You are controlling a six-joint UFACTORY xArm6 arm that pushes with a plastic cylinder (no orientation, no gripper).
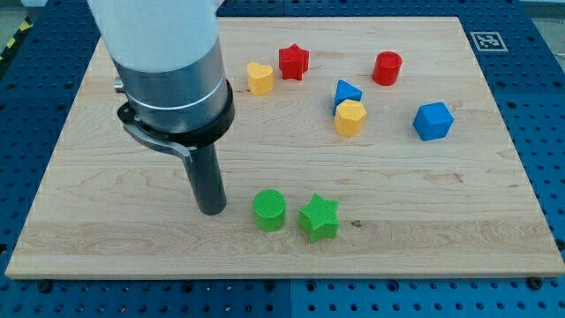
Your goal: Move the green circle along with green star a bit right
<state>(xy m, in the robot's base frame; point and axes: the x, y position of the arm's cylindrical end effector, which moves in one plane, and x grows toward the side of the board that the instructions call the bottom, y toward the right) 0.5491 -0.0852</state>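
Note:
The green circle (269, 210) sits near the view's bottom centre of the wooden board (106, 230). The green star (319, 217) lies just to its right, almost touching it. My tip (212, 210) rests on the board to the left of the green circle, a short gap away, at about the same height in the view. The arm's white and grey body rises above it toward the view's top left.
Toward the view's top lie a yellow heart (259, 78), a red star (293, 62), a red cylinder (387, 68), a blue triangular block (346, 93), a yellow hexagonal block (350, 117) and a blue block (433, 121). The board's bottom edge runs just below the green blocks.

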